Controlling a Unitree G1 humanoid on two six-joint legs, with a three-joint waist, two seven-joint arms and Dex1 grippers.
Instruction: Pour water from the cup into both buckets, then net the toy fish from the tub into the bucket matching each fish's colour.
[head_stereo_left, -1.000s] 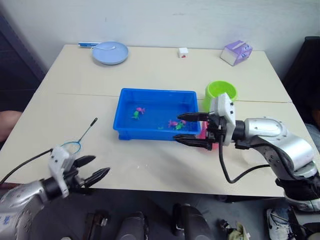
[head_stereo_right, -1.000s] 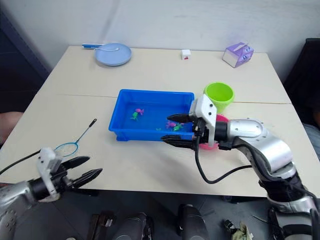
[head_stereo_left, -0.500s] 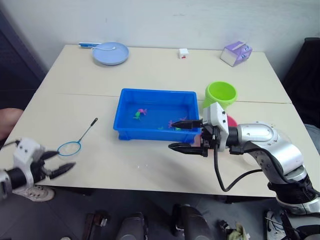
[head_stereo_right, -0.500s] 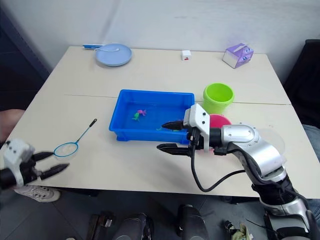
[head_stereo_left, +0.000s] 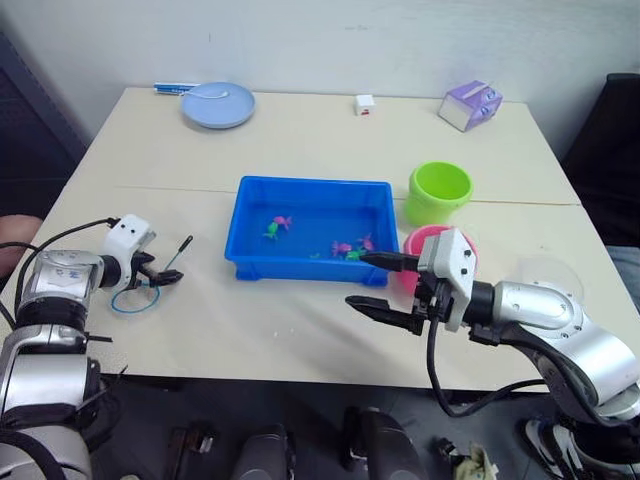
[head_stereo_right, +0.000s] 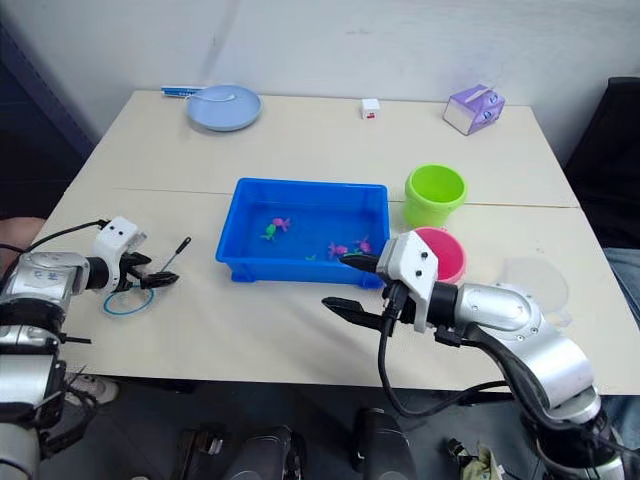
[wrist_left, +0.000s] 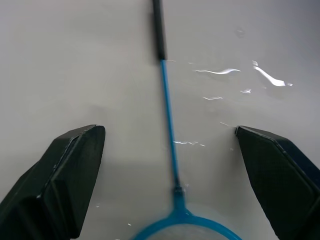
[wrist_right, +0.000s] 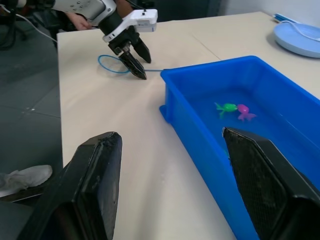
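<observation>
The blue tub (head_stereo_left: 310, 186) sits mid-table with water and several pink and green toy fish (head_stereo_left: 283, 221) in it. Right of it stand the lime green bucket (head_stereo_left: 440, 192) and the pink bucket (head_stereo_left: 416, 244), the pink one partly behind my right gripper (head_stereo_left: 376, 285). That gripper is open and hovers just off the tub's front right corner. The clear cup (head_stereo_right: 535, 280) stands near the table's right edge. A small blue net (head_stereo_left: 131, 300) lies front left. My left gripper (wrist_left: 167, 131) is open and low over the table, its fingers on either side of the net's handle (wrist_left: 168, 110).
At the back of the table are a pale blue plate (head_stereo_left: 217, 103) with a spoon, a small white cube (head_stereo_left: 365, 102) and a purple box (head_stereo_left: 470, 105). The table's front edge runs close below both grippers.
My left arm has come down from near the table's front edge to the net, its gripper now astride the handle. My right gripper has barely moved.
</observation>
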